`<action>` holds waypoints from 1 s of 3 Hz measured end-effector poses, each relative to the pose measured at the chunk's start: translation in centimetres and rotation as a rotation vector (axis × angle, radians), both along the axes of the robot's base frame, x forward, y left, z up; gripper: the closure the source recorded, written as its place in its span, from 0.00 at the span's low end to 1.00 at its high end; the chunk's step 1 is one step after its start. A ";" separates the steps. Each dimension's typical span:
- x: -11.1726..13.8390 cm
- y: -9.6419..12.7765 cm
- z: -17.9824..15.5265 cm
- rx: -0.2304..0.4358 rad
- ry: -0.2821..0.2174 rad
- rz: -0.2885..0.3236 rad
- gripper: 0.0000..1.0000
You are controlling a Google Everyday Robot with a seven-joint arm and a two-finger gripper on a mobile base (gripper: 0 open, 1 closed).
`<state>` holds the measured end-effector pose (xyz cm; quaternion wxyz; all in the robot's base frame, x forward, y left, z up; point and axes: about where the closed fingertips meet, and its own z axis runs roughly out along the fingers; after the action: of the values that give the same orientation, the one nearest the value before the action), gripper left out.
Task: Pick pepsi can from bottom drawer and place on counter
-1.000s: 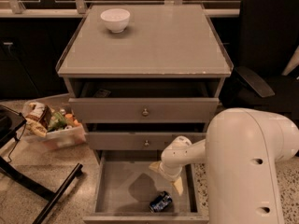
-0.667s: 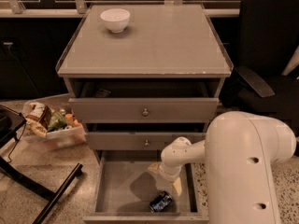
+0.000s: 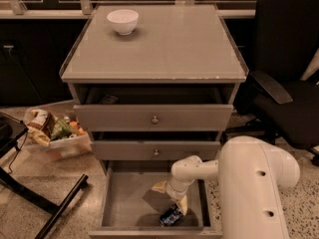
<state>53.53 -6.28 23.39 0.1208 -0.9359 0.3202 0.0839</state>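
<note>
Grey counter carries a white bowl, with a black chair alongside. The white arm reaches down into the bottom drawer. Its gripper is spread wide just above the pepsi can, which lies near the drawer's front.

We've got a white bowl sitting up top, back left, a black office chair on the right, and a clear bin of snack packets on the floor, left side.

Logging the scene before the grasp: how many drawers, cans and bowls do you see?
Drawers: 3, the bottom drawer pulled furthest out
Cans: 1, the pepsi can in it, gripper close over it
Bowls: 1, white bowl on the counter
Total: 5
</note>
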 end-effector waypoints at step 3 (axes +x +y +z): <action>-1.3 0.5 -5.6 0.079 0.027 0.082 0.00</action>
<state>52.23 -5.78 17.76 0.1497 -0.9415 0.2796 0.1139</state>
